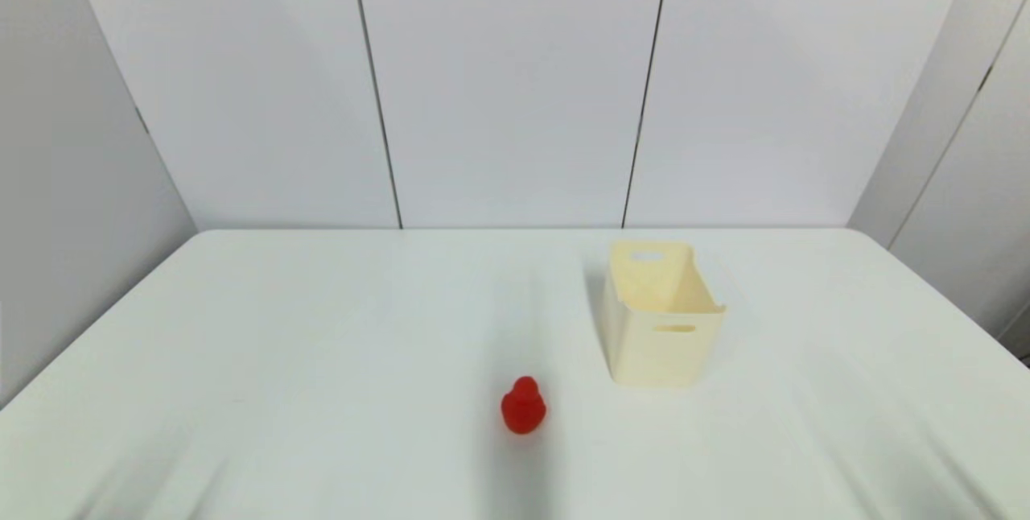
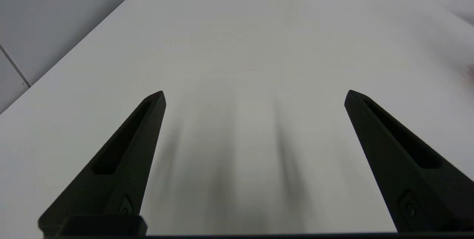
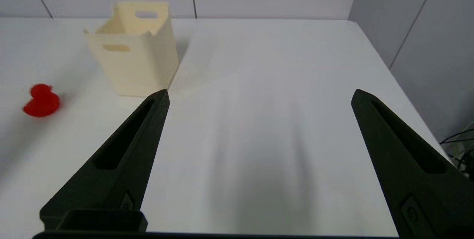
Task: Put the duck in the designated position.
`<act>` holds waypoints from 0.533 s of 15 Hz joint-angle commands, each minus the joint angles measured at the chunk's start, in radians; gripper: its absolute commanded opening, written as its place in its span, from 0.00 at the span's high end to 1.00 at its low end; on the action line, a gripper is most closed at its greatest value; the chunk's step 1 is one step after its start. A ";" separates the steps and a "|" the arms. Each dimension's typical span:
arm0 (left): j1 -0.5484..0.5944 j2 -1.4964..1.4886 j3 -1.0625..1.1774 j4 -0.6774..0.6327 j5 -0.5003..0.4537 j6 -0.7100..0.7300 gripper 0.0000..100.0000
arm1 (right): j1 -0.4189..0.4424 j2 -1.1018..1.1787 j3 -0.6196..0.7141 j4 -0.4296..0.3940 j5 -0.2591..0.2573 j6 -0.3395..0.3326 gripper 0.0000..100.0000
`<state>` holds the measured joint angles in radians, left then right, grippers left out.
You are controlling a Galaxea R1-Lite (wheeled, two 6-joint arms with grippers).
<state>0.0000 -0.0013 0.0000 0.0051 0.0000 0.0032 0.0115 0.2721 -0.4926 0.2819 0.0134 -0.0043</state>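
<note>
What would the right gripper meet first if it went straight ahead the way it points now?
Probably nothing: ahead of the open right gripper lies bare table, then the wall. The bin and duck sit off to its left, though depth is unclear.

Duck and bin on the table

The duck point(image 1: 523, 406) stands on the table point(image 1: 282, 343), near the front; the bin point(image 1: 660, 319) sits just right of it, farther back.

bin point(image 1: 658, 343) interior hidden, duck point(image 2: 471, 71) cropped
</note>
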 commanded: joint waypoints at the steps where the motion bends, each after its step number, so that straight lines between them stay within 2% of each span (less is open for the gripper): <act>1: 0.000 0.001 0.000 -0.001 0.000 0.000 0.00 | 0.002 0.269 -0.305 0.200 0.048 -0.014 0.00; 2: 0.000 0.001 0.000 -0.001 0.002 0.000 0.00 | 0.002 0.349 -0.380 0.198 0.049 -0.023 0.00; 4: 0.000 0.001 0.000 -0.001 0.000 0.000 0.00 | 0.002 0.476 -0.492 0.200 0.089 -0.042 0.00; 7: 0.000 0.001 0.000 -0.001 0.002 0.000 0.00 | 0.053 0.598 -0.546 0.181 0.099 -0.068 0.00; 8: 0.000 0.001 0.000 -0.001 0.000 0.000 0.00 | 0.096 0.653 -0.563 0.180 0.100 -0.071 0.00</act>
<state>0.0000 -0.0013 0.0000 0.0047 0.0000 0.0036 0.0417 0.7566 -1.0002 0.4643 0.1057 -0.0623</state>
